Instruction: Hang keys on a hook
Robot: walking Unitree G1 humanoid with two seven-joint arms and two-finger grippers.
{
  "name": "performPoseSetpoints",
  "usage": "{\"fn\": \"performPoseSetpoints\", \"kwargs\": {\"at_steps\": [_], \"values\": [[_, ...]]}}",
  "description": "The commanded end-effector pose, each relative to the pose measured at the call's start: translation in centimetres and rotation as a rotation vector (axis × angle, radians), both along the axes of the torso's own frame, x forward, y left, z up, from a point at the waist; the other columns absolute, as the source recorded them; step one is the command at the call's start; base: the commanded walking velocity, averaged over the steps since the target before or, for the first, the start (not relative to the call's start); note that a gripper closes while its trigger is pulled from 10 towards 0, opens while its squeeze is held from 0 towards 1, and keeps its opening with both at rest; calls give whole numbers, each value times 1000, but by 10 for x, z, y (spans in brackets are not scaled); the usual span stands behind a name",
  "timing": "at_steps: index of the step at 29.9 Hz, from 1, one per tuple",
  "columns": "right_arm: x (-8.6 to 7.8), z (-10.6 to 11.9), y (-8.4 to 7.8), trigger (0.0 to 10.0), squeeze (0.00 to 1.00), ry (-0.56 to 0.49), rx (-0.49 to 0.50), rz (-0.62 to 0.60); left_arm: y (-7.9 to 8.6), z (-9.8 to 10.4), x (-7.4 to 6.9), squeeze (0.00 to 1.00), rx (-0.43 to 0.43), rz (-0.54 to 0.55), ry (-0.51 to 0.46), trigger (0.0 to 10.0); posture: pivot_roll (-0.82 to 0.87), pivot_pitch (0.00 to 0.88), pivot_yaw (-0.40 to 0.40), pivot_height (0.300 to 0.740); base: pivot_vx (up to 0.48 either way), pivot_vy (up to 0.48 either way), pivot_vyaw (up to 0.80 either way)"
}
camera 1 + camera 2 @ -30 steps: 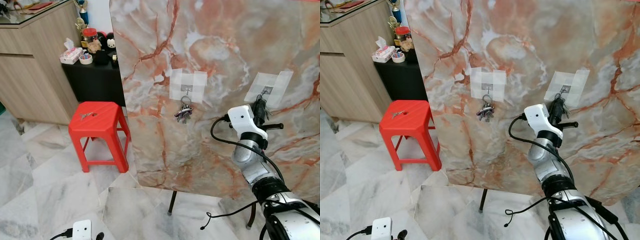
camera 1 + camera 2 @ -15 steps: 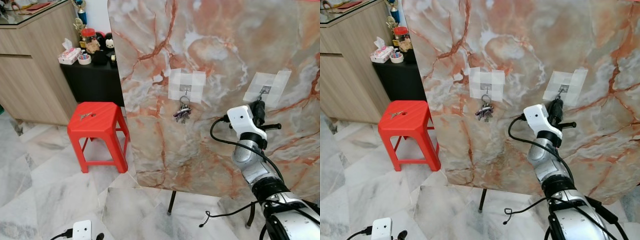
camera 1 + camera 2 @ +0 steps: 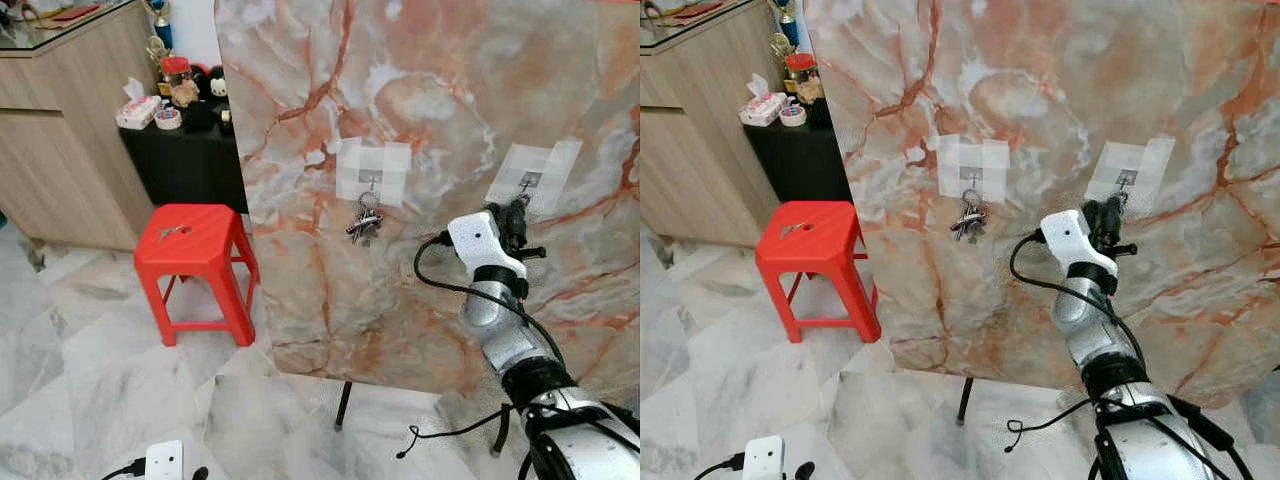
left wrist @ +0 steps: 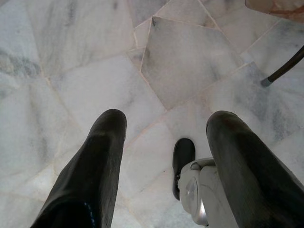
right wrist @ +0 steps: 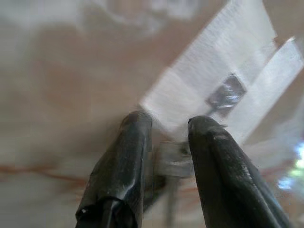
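Right wrist view: right gripper [image 5: 170,130] has keys [image 5: 172,160] between its open fingers, just below taped hook [image 5: 228,92].

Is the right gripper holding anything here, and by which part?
No: the right gripper, just below the taped hook, is open around a blurred metal piece, apparently keys.

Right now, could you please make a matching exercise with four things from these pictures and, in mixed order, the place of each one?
Things:
1. bunch of keys
2. right claw
3. red stool
4. tissue box

Places:
A. on the black table by the wooden cabinet
B. on the floor, left of the marble board
C. hanging on the left taped hook
D. just under the right taped hook

Pairs: 1-C, 2-D, 3-B, 4-A
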State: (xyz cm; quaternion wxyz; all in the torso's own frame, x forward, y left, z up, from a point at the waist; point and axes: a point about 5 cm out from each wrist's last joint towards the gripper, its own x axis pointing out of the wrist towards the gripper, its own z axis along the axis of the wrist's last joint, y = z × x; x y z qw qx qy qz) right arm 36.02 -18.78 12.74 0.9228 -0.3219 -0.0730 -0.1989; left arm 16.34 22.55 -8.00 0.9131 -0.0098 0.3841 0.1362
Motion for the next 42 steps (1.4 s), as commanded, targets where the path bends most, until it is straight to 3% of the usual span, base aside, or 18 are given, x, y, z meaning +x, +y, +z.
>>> {"fn": "performPoseSetpoints", "kwargs": {"at_steps": [1, 4, 5, 6, 8, 12, 14, 17, 18, 20, 22, 24, 27, 28, 29, 32, 39, 42], "values": [[-5, -4, 2, 10000, 0, -13, 71, 46, 0, -3, -6, 0, -10, 10, 24, 10000, 31, 37, -5, 740, 0, 0, 0], [-12, -10, 6, 10000, 0, -5, 95, 93, 0, -3, -6, 0, -10, 11, 25, 10000, 31, 37, -5, 740, 0, 0, 0], [-18, -20, 10, 10000, 0, 30, 217, 148, 1, -3, -7, 0, -9, 11, 26, 10000, 30, 44, -7, 740, 0, 0, 0], [-18, -20, 10, 10000, 0, 30, 217, 148, 1, -3, -7, 0, -9, 11, 26, 10000, 30, 44, -7, 740, 0, 0, 0], [-32, -52, 11, 10000, 0, 191, 440, 139, 1, -3, -7, 0, -8, 11, 27, 10000, 31, 47, -8, 740, 0, 0, 0], [-54, -103, 13, 10000, 0, 480, 612, 125, 2, -3, -7, 0, -7, 9, 28, 10000, 25, 48, -3, 740, 0, 0, 0], [-68, -123, 12, 10000, 0, 559, 680, 106, 2, -3, -6, 0, -6, 7, 28, 10000, 31, 52, -1, 740, 0, 0, 0], [-89, -150, 12, 10000, 0, 660, 879, 66, 3, -2, -5, 0, -5, 4, 25, 10000, 22, 52, 6, 740, 0, 0, 0], [-89, -150, 12, 10000, 0, 660, 879, 66, 3, -2, -5, 0, -5, 4, 25, 10000, 22, 52, 6, 740, 0, 0, 0], [-108, -168, 10, 10000, 0, 749, 948, 20, 3, -2, -4, 0, -4, 0, 26, 10000, 19, 51, 9, 740, 0, 0, 0], [-109, -169, 10, 10000, 0, 758, 950, 20, 3, -2, -4, 0, -4, 0, 26, 10000, 19, 51, 9, 740, 0, 0, 0], [-141, -192, 4, 10000, 0, 862, 965, -43, 1, -3, -4, 0, -24, 1, 29, 10000, 33, 39, 2, 740, 0, 0, 0], [-152, -199, 4, 10000, 0, 898, 971, -63, 0, -3, -4, 0, -28, -2, 32, 10000, 33, 36, 3, 740, 0, 0, 0], [-164, -206, 2, 10000, 0, 904, 1043, -106, -1, -3, -4, 0, -29, -5, 34, 10000, 37, 36, 2, 740, 0, 0, 0], [-174, -210, -2, 10000, 0, 938, 1002, -109, -2, -3, -4, 0, -28, -7, 36, 10000, 37, 33, -1, 740, 0, 0, 0], [-180, -212, -5, 10000, 0, 968, 964, -112, -2, -4, -5, 0, -34, 3, 42, 10000, 37, 28, -4, 740, 0, 0, 0], [-180, -212, -9, 10000, 0, 843, 1131, -238, -1, -7, -10, 0, -23, -20, 79, 10000, 26, 13, 1, 740, 0, 195, 0], [-180, -212, -5, 10000, 0, 864, 1113, -212, -1, -7, -11, 0, -25, -24, 85, 10000, 27, 4, 2, 740, 0, 375, 0]]}}
